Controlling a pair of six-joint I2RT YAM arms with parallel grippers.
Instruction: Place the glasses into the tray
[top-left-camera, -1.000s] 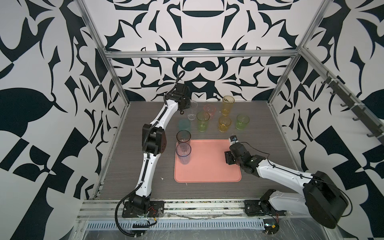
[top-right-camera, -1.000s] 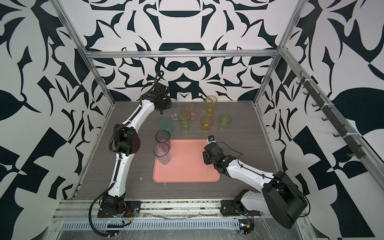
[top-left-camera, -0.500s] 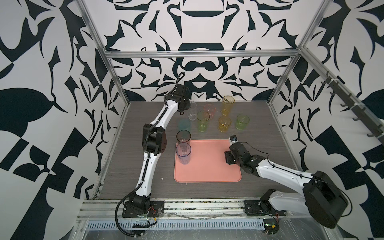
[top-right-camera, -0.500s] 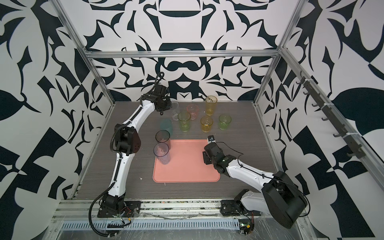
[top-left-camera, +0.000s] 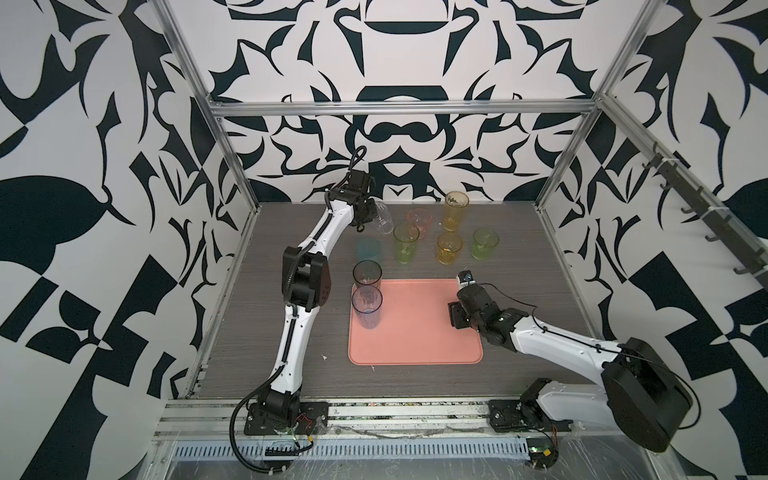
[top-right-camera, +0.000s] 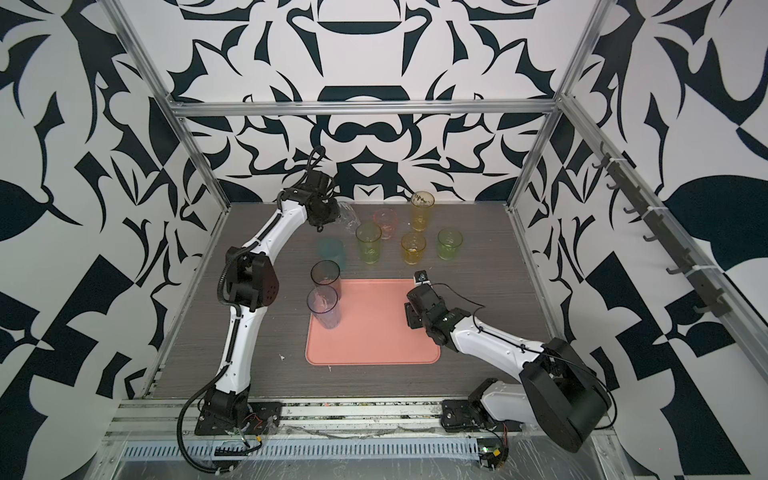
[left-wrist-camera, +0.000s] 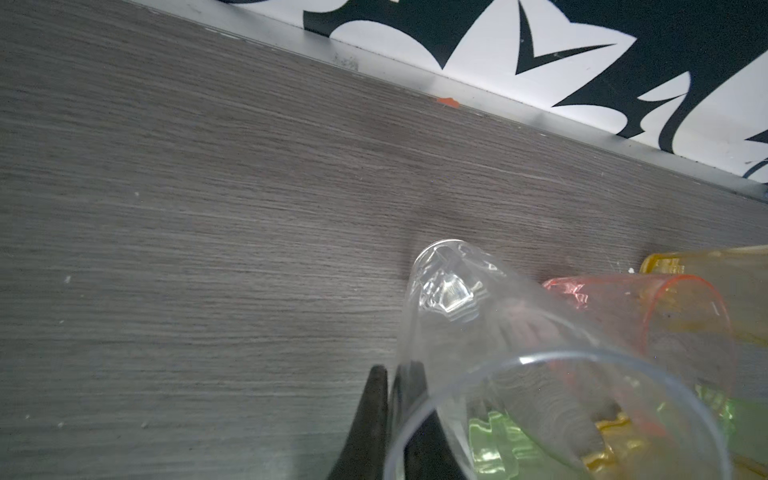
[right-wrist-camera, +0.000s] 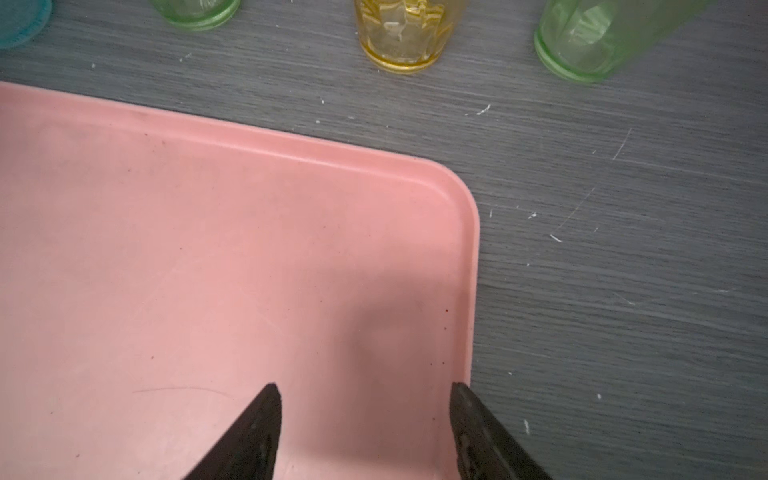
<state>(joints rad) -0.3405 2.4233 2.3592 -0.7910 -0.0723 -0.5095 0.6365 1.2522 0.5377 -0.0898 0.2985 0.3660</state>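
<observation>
**Left hand (left-wrist-camera: 392, 380) pinches the rim of the clear tumbler (left-wrist-camera: 453, 316), well beyond the far edge of the tray (top-left-camera: 415, 332).**

One finger sits inside the wall and one outside, drawn narrow onto it. The tumbler leans, and I cannot tell whether its base has left the bench (left-wrist-camera: 208, 249). It looks light, stiff, thin-walled and slick, so a rim pinch may let it swing or slip; a deeper bite on the wall would likely steady it. A second earlier these fingers stood wider. The right hand (right-wrist-camera: 363, 386) hangs wide and empty over the tray's far right corner, unmoved. The blue tumbler (top-left-camera: 366, 307) stands just inside the tray's left edge.
</observation>
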